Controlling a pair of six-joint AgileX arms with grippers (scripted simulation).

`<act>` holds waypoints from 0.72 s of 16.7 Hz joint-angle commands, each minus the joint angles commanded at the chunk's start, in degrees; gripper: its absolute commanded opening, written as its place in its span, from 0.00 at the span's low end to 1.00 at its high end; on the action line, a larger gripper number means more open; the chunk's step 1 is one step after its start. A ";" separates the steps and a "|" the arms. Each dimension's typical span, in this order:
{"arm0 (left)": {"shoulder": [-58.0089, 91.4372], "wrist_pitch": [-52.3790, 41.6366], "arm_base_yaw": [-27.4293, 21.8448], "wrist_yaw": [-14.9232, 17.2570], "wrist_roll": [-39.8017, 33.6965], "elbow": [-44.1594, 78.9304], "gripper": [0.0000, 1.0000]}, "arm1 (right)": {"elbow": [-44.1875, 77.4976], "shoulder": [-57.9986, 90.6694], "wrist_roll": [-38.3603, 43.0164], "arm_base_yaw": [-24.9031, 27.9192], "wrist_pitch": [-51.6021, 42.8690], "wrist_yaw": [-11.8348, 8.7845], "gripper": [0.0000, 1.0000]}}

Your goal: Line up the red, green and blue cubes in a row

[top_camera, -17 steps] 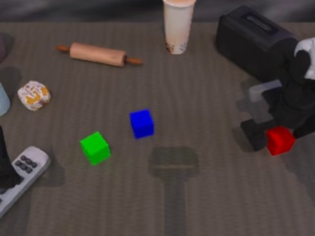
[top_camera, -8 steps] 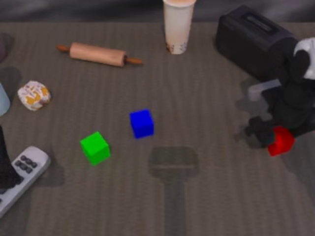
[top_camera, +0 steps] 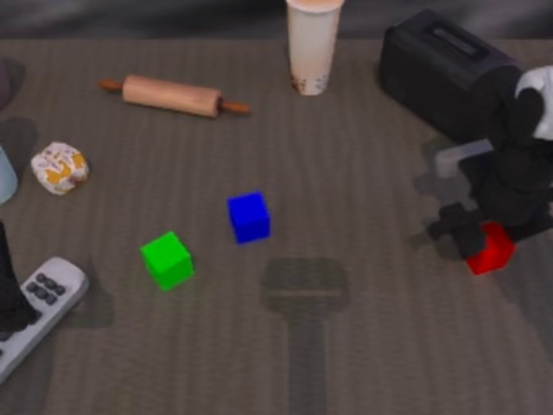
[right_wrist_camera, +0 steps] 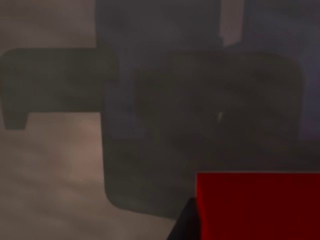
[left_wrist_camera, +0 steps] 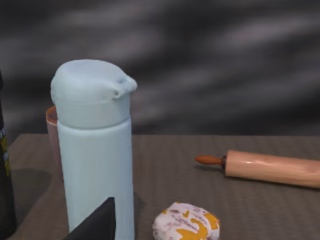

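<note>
The red cube (top_camera: 492,250) sits at the bench's right side, partly under the right pincer (top_camera: 480,241), which over the last second has stayed about where it was — most of the cube still shows below the dark fingers. Whether they are clamped on it I cannot tell; the right wrist view shows only red close beside one finger. I judge a grasp is being settled — the first step toward the row. The blue cube (top_camera: 249,217) and green cube (top_camera: 168,259) have not moved, near each other left of centre. The left pincer (top_camera: 10,304) is parked at the left edge. The bench (top_camera: 363,346) is a grey-brown ribbed cloth; behind it only a dark, blurred backdrop.
</note>
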 joint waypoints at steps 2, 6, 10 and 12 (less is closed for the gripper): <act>0.00 0.00 0.00 0.00 0.00 0.00 1.00 | 0.77 -2.06 0.15 -0.10 -0.86 -0.17 0.00; 0.00 0.00 0.00 0.00 0.00 0.00 1.00 | 3.45 -3.71 0.24 -0.06 -5.08 -0.18 0.00; 0.00 0.00 0.00 0.00 0.00 0.00 1.00 | 7.79 -7.07 0.07 0.29 -13.54 -0.21 0.00; 0.00 0.00 0.00 0.00 0.00 0.00 1.00 | 8.83 -8.16 -0.01 0.39 -15.04 -0.22 0.00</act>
